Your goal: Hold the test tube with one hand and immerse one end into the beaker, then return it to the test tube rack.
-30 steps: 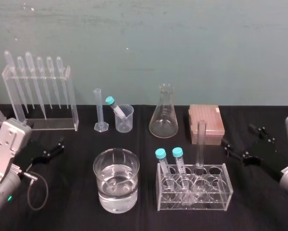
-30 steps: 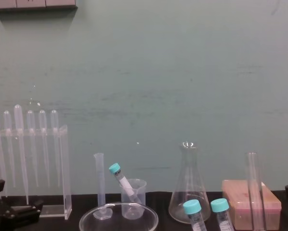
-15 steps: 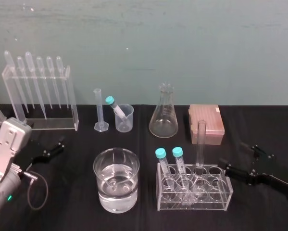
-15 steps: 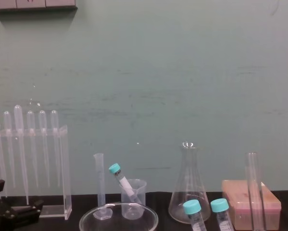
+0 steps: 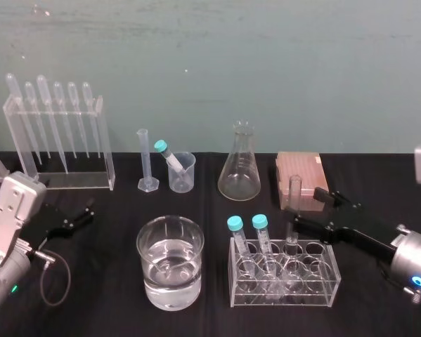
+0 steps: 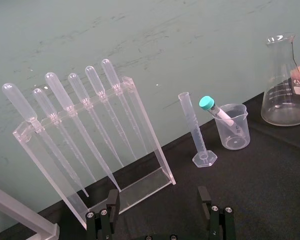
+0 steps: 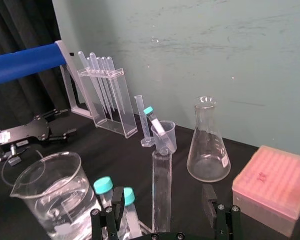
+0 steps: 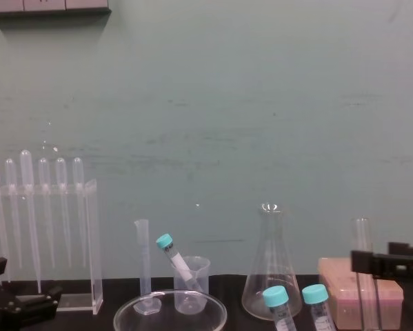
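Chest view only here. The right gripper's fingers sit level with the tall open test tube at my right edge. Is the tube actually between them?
Observer: Yes. The right wrist view shows the test tube standing between the open fingers of the right gripper, a gap on each side.
Operator: What is its base in? My frame cuts that off.
Observer: A clear tube rack; it stands upright there beside two teal-capped tubes.
Operator: And the wide rim at my bottom edge?
Observer: A large beaker, about half full of clear liquid. The left gripper, parked far left, is open too.
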